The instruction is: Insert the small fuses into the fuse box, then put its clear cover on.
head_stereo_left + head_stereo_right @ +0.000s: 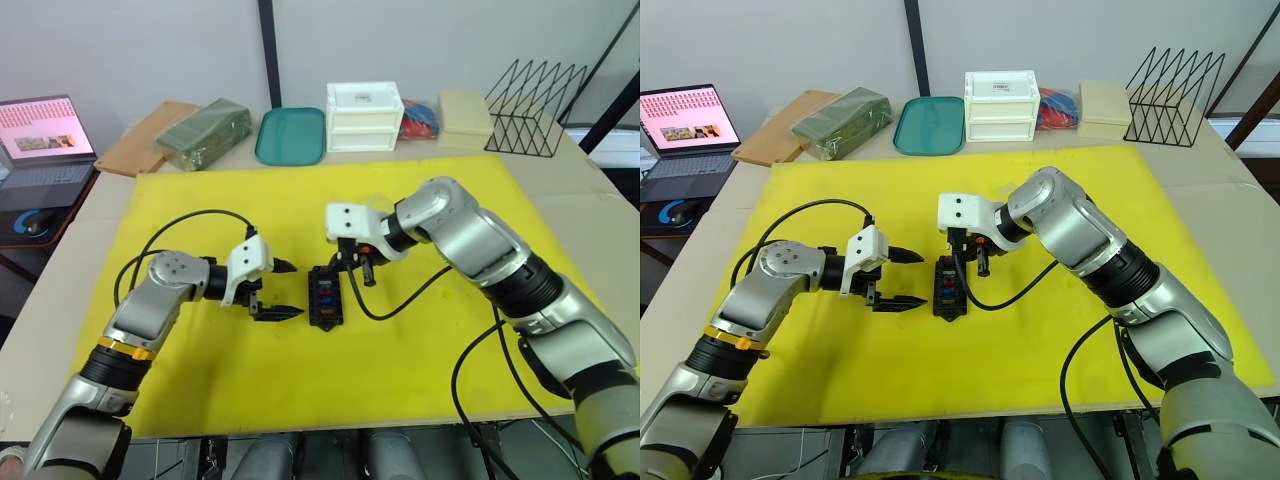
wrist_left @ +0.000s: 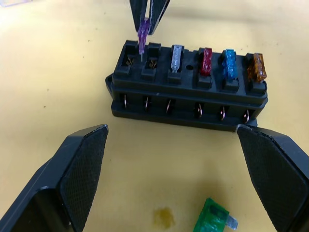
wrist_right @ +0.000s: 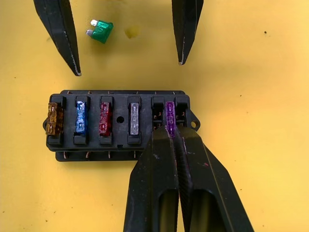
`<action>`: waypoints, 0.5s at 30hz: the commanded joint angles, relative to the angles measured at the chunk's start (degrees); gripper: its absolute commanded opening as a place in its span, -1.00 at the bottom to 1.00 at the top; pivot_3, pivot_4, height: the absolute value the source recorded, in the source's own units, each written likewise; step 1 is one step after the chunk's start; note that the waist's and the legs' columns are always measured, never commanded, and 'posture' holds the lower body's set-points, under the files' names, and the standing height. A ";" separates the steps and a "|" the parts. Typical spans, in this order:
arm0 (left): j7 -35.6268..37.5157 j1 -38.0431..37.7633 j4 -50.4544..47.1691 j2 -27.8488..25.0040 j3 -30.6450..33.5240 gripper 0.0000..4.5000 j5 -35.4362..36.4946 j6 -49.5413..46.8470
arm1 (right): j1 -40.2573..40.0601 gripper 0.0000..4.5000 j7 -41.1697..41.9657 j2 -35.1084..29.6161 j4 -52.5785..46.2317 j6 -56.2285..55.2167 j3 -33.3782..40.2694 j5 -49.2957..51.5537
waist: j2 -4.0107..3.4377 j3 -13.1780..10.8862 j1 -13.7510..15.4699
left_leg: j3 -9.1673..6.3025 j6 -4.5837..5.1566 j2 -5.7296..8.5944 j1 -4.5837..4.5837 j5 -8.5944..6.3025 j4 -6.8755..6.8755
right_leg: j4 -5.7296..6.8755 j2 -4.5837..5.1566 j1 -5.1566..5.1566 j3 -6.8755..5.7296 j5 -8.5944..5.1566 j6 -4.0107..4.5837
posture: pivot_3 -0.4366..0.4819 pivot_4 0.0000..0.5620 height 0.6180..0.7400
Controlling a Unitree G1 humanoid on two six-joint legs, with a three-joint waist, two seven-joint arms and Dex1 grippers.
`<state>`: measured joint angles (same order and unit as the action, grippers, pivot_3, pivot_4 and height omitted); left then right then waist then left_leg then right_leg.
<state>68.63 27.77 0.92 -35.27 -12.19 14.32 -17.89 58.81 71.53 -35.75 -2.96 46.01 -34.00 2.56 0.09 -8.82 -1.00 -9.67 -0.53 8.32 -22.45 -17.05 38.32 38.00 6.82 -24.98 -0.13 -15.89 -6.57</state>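
The black fuse box lies on the yellow mat between my grippers. Four of its slots hold fuses: tan, blue, red and a pale grey one. My right gripper is shut on a purple fuse, holding it upright with its blades at the last slots at the box's end. My left gripper is open beside the box's long side, its fingers touching nothing. A green fuse lies loose on the mat between the left fingers. The clear cover lies on the mat behind my right gripper, partly in view.
Along the table's back edge stand a teal tray, a white drawer box, a green package and a black wire rack. A laptop sits at the far left. Black cables trail from both wrists.
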 commanded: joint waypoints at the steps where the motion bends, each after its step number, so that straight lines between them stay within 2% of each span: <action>1: 0.52 0.59 -1.69 0.11 0.93 0.98 0.91 1.56 | 0.64 -1.00 0.42 0.47 -2.04 0.80 0.74 0.37 | 0.00 0.00 -0.01 | 0.00 0.00 0.00 0.00 0.00 0.00 | 0.00 0.00 0.00 0.00 0.00 0.00 | -0.05 -0.47 1.00; 15: 0.55 0.93 -1.30 0.44 1.11 0.98 0.91 2.56 | 0.67 -1.00 0.85 0.99 -3.06 3.63 0.38 0.68 | 0.00 0.00 0.00 | 0.00 0.00 0.00 0.00 0.00 0.00 | 0.00 0.00 0.00 0.00 0.00 0.00 | -0.05 -0.47 1.00</action>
<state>68.89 27.82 0.92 -34.82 -12.18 14.40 -16.43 58.80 72.06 -34.99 -3.78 49.50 -34.08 2.63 0.09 -8.82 -1.00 -9.67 -0.53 8.32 -22.45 -17.05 38.32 38.00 6.82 -24.98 -0.13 -15.89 -6.57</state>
